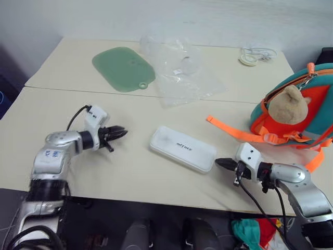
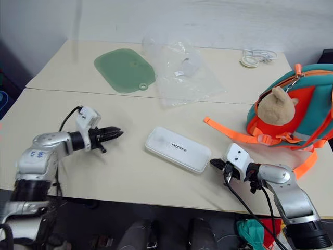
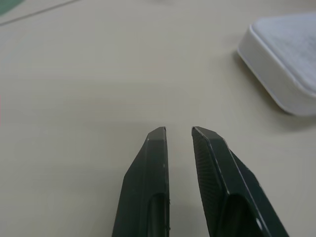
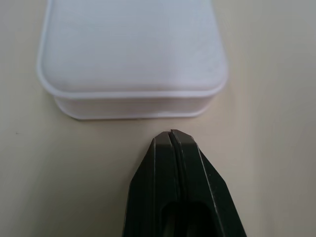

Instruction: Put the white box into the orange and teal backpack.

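Observation:
The white box (image 1: 183,148) lies flat near the middle of the table, its dark lettering facing up. My right gripper (image 1: 221,163) is shut, its tips just short of the box's right end (image 4: 133,64) and not touching it. Well to the left of the box, my left gripper (image 1: 118,134) hovers over bare table, its fingers (image 3: 158,163) a narrow gap apart with nothing between them. One corner of the box (image 3: 291,64) is visible in the left wrist view. The orange and teal backpack (image 1: 312,88) stands at the right edge, with a tan plush head (image 1: 289,107) on its front.
An orange strap (image 1: 234,130) trails from the backpack toward the box. At the back lie a pale green mat (image 1: 124,67), a clear plastic bag (image 1: 179,70) and a coiled white cable (image 1: 255,54). A seam (image 1: 78,90) crosses the table (image 1: 130,172).

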Tool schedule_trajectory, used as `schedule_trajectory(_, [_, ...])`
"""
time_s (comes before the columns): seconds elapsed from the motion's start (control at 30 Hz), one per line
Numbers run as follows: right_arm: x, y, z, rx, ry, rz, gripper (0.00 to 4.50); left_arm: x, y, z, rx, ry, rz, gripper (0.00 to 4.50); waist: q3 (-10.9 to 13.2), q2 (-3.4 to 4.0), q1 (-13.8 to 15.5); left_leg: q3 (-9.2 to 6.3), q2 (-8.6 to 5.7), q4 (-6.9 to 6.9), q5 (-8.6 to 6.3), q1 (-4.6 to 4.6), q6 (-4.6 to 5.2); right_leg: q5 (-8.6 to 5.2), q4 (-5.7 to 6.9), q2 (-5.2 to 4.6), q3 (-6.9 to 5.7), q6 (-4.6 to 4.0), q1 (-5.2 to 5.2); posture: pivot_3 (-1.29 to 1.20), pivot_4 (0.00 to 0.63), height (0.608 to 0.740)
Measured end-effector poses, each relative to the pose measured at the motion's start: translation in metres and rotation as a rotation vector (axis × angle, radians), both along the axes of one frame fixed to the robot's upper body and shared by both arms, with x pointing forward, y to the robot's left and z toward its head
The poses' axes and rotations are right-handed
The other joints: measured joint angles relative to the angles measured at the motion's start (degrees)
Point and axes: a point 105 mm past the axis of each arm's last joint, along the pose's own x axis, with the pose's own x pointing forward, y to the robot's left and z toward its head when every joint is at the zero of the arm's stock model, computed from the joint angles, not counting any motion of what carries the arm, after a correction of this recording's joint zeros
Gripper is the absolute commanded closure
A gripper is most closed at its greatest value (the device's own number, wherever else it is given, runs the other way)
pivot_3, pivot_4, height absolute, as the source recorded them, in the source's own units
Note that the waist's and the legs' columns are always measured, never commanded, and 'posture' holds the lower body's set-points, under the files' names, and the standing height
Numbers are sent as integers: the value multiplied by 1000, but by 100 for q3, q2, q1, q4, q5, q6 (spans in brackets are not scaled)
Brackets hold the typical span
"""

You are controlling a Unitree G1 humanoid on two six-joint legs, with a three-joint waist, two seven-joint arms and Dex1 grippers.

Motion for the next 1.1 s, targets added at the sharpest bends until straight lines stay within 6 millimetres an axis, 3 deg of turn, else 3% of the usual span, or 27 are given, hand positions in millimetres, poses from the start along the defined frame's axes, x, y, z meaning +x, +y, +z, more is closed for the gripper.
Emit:
schedule_trajectory(0.2, [0, 1, 1, -3, 13, -31, 4500, 19, -47, -1, -28, -19, -117, 3664, 0, -2, -34, 22, 0, 4, 4, 2, 6, 3, 3, 17, -28, 6, -6, 0, 150, 740])
schedule_trajectory(0.37, [3, 1, 1, 3, 3, -56, 4500, 14, -64, -9, -14, -5, -190, 3664, 0, -1, -42, 22, 3, 3, 4, 4, 6, 3, 4, 13, -25, 6, -6, 0, 150, 740])
schedule_trajectory(0.5, [6, 0, 2, 17, -8, -79, 4500, 3, -61, -23, -5, 49, -204, 3664, 0, -1, -51, 21, 5, 3, 4, 4, 5, 3, 4, 7, -24, 6, -6, 0, 150, 740])
schedule_trajectory(0.77, [26, -7, 8, 10, -55, -125, 4500, -29, -56, -30, 1, 110, -231, 3664, 0, -1, -86, 19, 5, 4, 4, 9, 5, 3, 2, 1, -2, 5, -3, 0, 150, 740])
schedule_trajectory(0.97, [37, -10, 9, -13, -73, -110, 4500, -41, -56, -31, -16, 126, -214, 3664, 0, -1, -75, 17, 5, 4, 4, 8, 4, 3, 1, 0, 8, 5, -3, 0, 150, 740])
schedule_trajectory(1.1, [35, -17, 9, -85, -81, -56, 4500, -48, -39, -33, 1, 142, -160, 3664, 0, -1, -137, 16, 8, 1, 3, 8, 3, 2, -1, 0, 10, 4, -2, 0, 150, 740])
